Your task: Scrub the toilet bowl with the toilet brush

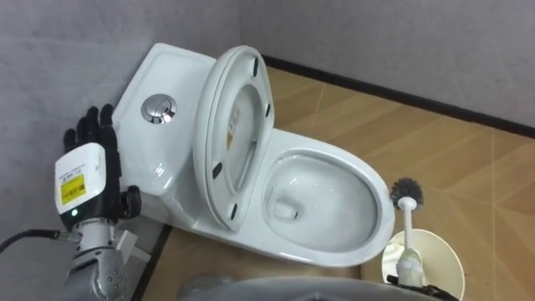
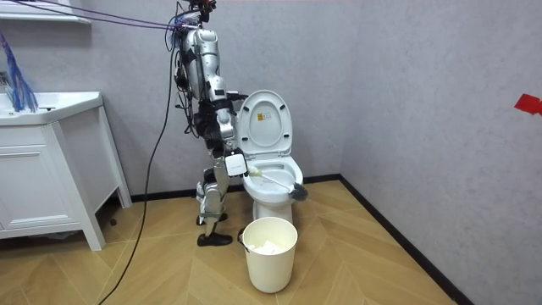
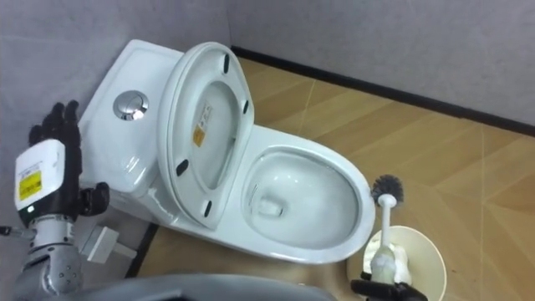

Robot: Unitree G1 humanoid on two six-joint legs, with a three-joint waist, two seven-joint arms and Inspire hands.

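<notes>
A white toilet stands against the grey wall, its lid and seat (image 1: 234, 134) raised and its bowl (image 1: 326, 201) open. The tank carries a chrome flush button (image 1: 159, 109). My left hand (image 1: 88, 167) is held up beside the tank, open, with its fingers straight and touching nothing. The toilet brush (image 1: 407, 194) has a dark bristle head on a white handle. Its head sits just outside the bowl's front rim, and its handle runs down over a white bin. My right hand (image 3: 386, 289) shows as dark fingers curled at the handle's lower end. In the room view that hand (image 2: 236, 163) holds the brush (image 2: 284, 184) out across the bowl.
The white bin (image 2: 271, 247) stands on the wooden floor in front of the toilet with white paper inside. A white sink cabinet (image 2: 51, 161) is at the room view's left. A black skirting board runs along the wall. A small white object (image 3: 104, 242) lies by the toilet's base.
</notes>
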